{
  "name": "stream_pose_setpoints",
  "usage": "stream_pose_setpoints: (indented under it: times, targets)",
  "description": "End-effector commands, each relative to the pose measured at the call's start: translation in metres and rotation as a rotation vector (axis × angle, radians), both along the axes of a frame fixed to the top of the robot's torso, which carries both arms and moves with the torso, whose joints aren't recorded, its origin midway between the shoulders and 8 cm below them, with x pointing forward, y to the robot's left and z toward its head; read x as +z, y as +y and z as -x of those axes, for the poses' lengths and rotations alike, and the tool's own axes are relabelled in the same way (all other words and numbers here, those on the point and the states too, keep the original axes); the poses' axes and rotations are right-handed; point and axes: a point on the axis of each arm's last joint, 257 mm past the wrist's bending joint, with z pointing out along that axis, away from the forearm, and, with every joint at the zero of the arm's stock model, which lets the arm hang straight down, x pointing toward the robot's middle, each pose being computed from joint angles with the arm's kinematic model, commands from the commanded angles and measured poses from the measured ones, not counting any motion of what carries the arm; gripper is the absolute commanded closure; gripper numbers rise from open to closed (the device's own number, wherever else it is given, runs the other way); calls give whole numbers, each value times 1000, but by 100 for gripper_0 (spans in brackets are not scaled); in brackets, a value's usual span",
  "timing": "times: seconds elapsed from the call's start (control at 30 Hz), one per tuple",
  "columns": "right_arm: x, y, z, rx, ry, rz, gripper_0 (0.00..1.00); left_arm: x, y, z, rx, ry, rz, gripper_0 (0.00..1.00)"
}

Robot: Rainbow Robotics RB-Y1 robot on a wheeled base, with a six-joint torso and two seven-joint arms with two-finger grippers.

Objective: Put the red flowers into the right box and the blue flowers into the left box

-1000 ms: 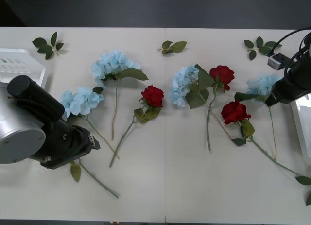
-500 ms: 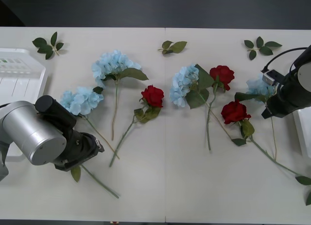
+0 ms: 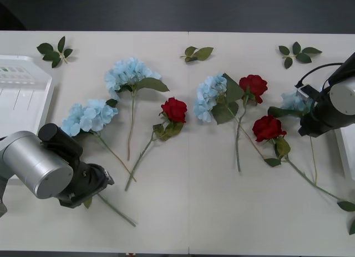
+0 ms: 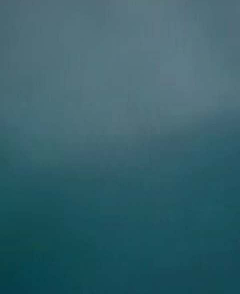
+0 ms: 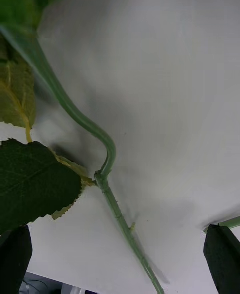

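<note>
From the front, the left gripper [image 3: 99, 182] sits low in the lower left of the frame, right over the stem [image 3: 113, 208] of a red rose mostly hidden beneath it. The left box [image 3: 22, 96] is at the left edge, nothing in it that I can see. Over at the right edge, the right gripper [image 3: 307, 125] hangs down by a pale blue head [image 3: 293, 101], with the red flowers [image 3: 268, 127] just beside it and a sliver of the right box [image 3: 345, 146] behind. I can't tell how its fingers stand.

The right wrist view is a blank teal blur, no help.

In the left wrist view the black fingers [image 5: 222, 256] are spread wide at both lower corners, holding nothing, with a kinked green stem [image 5: 107, 174] running between them and a big leaf [image 5: 37, 184] beside.

I'd say the trick is to drop straight down and pinch the bare stem below the kink, not the leaf. What could get in the way: another rose stem [image 3: 141, 157] lies close by, and loose leaf sprigs [image 3: 54, 50] dot the top of the table [image 3: 188, 212].
</note>
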Motion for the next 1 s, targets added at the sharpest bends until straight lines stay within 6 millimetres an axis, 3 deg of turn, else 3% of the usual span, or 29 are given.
stream_pose_setpoints:
  times: [0.03,0.17,0.53,0.67,1.0]
  targets:
    - [7,8,-12,40,-27,15,49,-1,15,-7,32,-16,-15,0]
    - [4,6,-14,26,-29,5,100,-6,16,-15,51,-28,-3,0]
    - [3,13,-18,18,-46,-38,100,-16,17,-21,43,-52,-25,0]
    - [22,30,-27,-6,-48,-142,100,-18,19,-20,42,-51,-34,2]
    - [90,71,-34,109,-95,-363,100,-22,18,-21,22,-67,-53,90]
